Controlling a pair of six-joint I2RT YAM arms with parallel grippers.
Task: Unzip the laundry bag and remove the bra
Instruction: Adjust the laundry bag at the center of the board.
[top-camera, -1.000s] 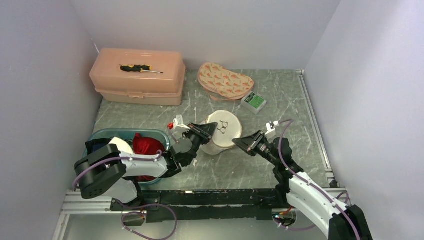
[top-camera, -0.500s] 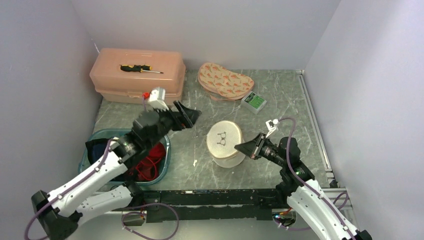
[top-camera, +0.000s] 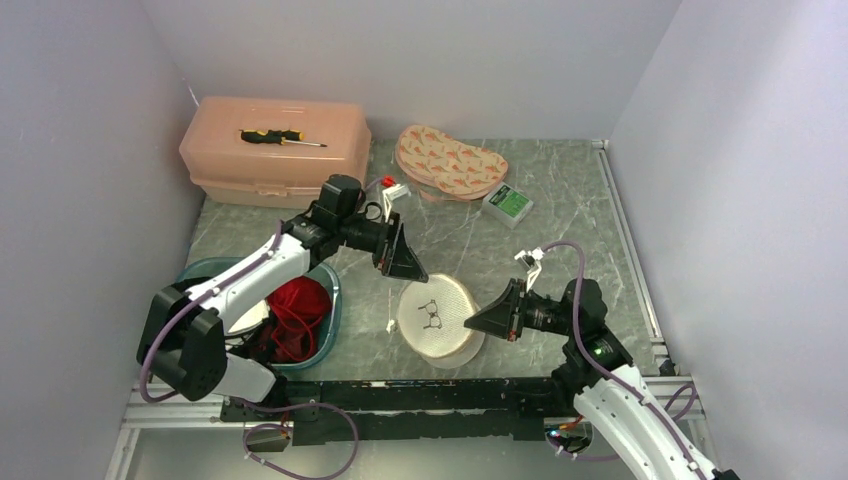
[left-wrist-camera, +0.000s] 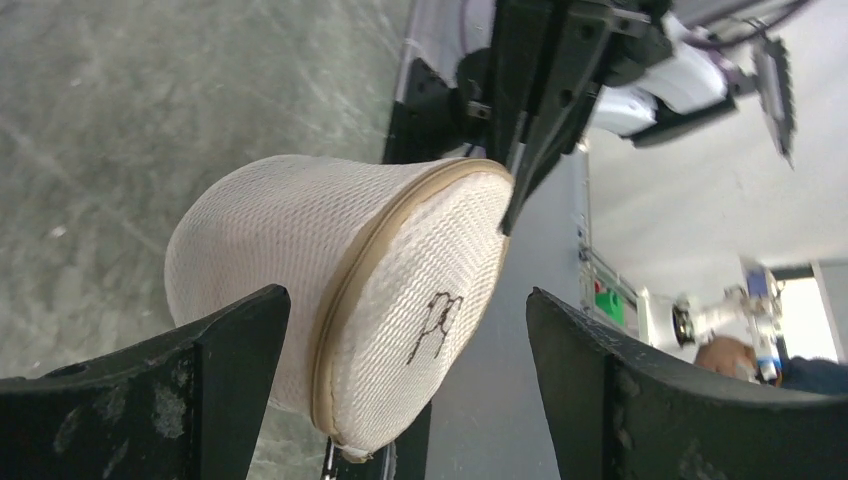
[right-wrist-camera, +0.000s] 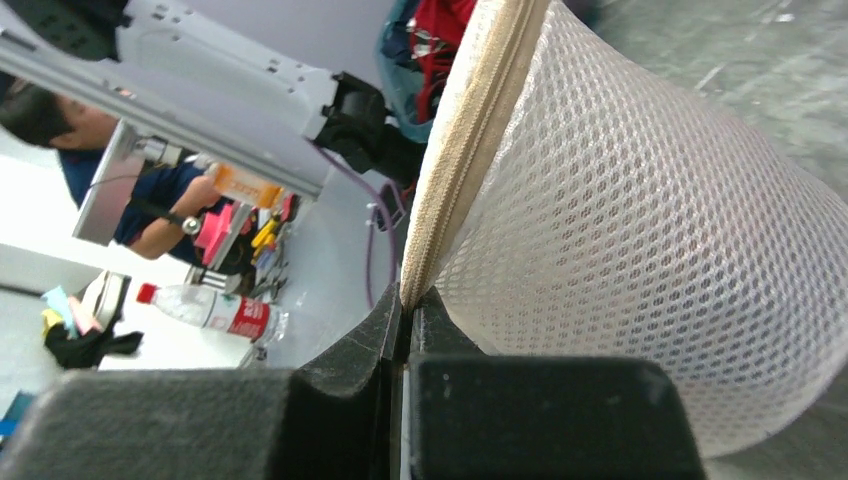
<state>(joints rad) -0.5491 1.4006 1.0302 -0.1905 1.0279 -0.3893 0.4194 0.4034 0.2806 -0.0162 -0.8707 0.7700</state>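
Observation:
The laundry bag (top-camera: 436, 320), a round white mesh pouch with a beige zip seam, hangs tilted above the table near the front edge. My right gripper (top-camera: 478, 322) is shut on that seam at the bag's right side; the pinch shows in the right wrist view (right-wrist-camera: 408, 300). My left gripper (top-camera: 401, 262) hangs open just behind the bag, holding nothing. Its fingers stand on either side of the bag (left-wrist-camera: 330, 260) without touching it. The red bra (top-camera: 296, 306), with thin straps, lies in the teal basin (top-camera: 331, 292) at the left.
A peach toolbox (top-camera: 275, 152) with a screwdriver (top-camera: 281, 137) on it stands at the back left. A patterned pouch (top-camera: 448, 162) and a small green box (top-camera: 508, 203) lie at the back. Dark and white cloth shares the basin.
My left gripper let go, opened wide and swung round above the table. My right gripper lifted the bag and carried it toward the front edge.

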